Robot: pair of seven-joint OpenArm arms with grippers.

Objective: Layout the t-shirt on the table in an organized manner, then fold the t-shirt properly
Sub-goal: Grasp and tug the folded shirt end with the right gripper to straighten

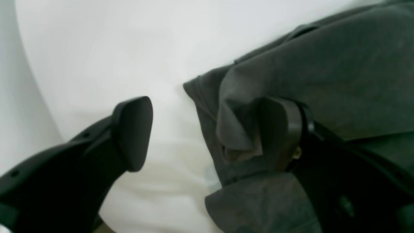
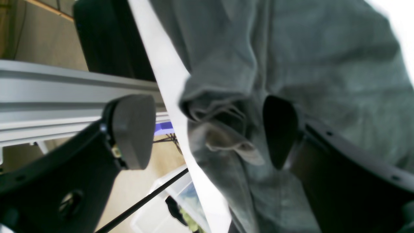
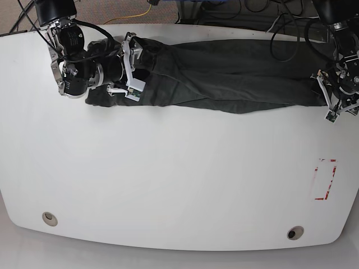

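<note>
The dark grey t-shirt (image 3: 224,73) lies stretched in a long wrinkled band along the far side of the white table (image 3: 168,179). At its left end in the base view, my right gripper (image 3: 132,66) stands open around a bunched fold of the t-shirt (image 2: 220,106) by the table (image 2: 168,64) edge; one of its fingers (image 2: 132,129) hangs beyond that edge. My left gripper (image 3: 326,95) is open at the other end. In the left wrist view one finger (image 1: 279,132) presses into the t-shirt (image 1: 323,74) and the other finger (image 1: 132,132) is over the bare table (image 1: 113,48).
A red tape rectangle (image 3: 324,179) marks the table's right side. Two grommet holes (image 3: 49,218) (image 3: 294,232) sit near the front edge. Cables (image 3: 247,11) run behind the table. Off the table's edge are an aluminium rail (image 2: 64,97) and a clear bin (image 2: 168,200).
</note>
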